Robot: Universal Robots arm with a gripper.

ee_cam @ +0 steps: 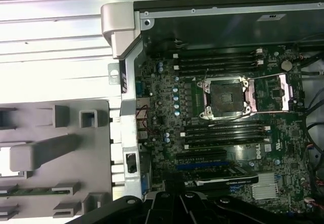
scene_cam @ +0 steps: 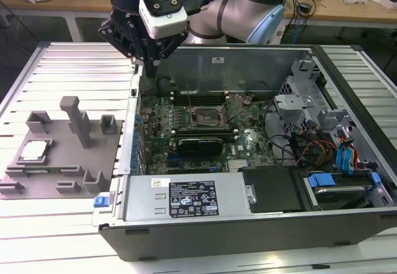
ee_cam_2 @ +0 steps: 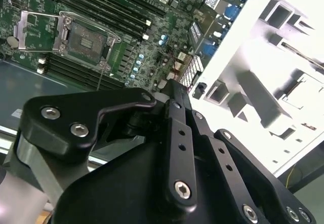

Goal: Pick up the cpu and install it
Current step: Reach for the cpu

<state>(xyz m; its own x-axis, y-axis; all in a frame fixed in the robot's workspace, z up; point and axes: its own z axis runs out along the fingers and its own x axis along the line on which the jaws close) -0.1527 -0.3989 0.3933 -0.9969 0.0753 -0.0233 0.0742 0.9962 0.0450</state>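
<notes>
One cpu lies flat in the grey fixture, well apart from the gripper, which hangs over the computer case edge with its jaws closed together and empty. Pick-up judged not begun. The grasp calls for jaws parted, squared over the chip.

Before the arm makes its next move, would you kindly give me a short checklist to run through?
1. cpu rests in the grey fixture, uncovered: ok.
2. Gripper at the cpu: not ok; it hangs over the computer case corner, apart from it.
3. Socket empty, its frame swung open: ok.
4. Clearance past the fixture's tall post beside the cpu: cannot tell.
</notes>
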